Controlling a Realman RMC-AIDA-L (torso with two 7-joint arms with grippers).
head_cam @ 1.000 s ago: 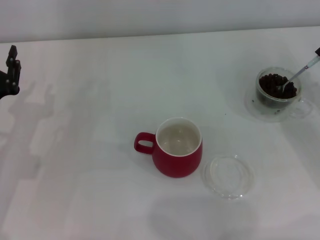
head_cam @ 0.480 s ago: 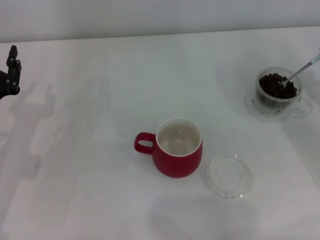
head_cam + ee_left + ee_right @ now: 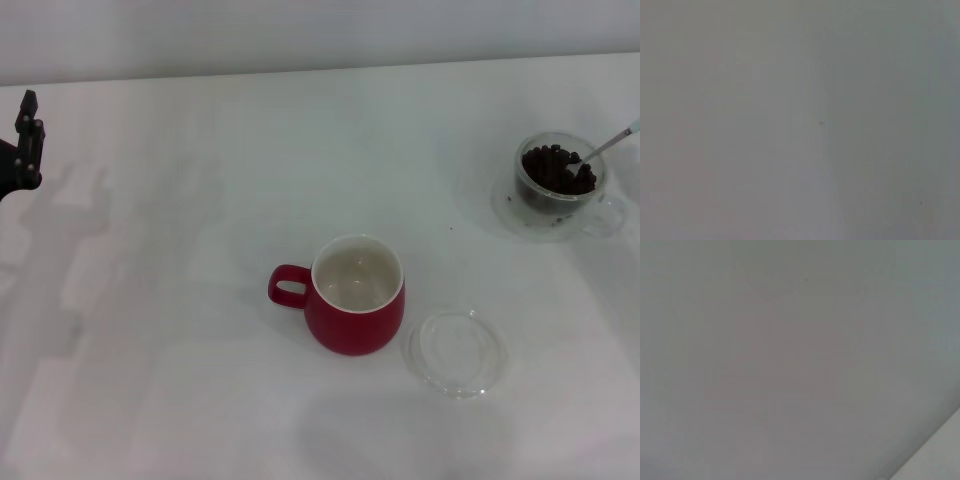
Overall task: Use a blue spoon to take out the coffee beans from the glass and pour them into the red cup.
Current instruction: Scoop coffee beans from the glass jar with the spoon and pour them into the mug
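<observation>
The red cup (image 3: 356, 296) stands upright mid-table, its white inside bare and its loop handle pointing left. At the far right stands the glass (image 3: 556, 186), holding a heap of coffee beans (image 3: 556, 170). The blue spoon's metal neck (image 3: 606, 146) rises out of the beans toward the right edge, and its handle and whatever holds it are out of view. My left gripper (image 3: 26, 140) is parked at the far left edge, well away from everything. The right gripper does not show in any view. Both wrist views show only blank pale surface.
A flat clear glass dish (image 3: 456, 353) lies just right of and in front of the red cup. The white table (image 3: 180, 300) runs back to a pale wall.
The spoon's neck has tilted lower and drifted right within the glass. The dark tip seen at the right edge one second ago has left the head view. The left arm has not moved.
</observation>
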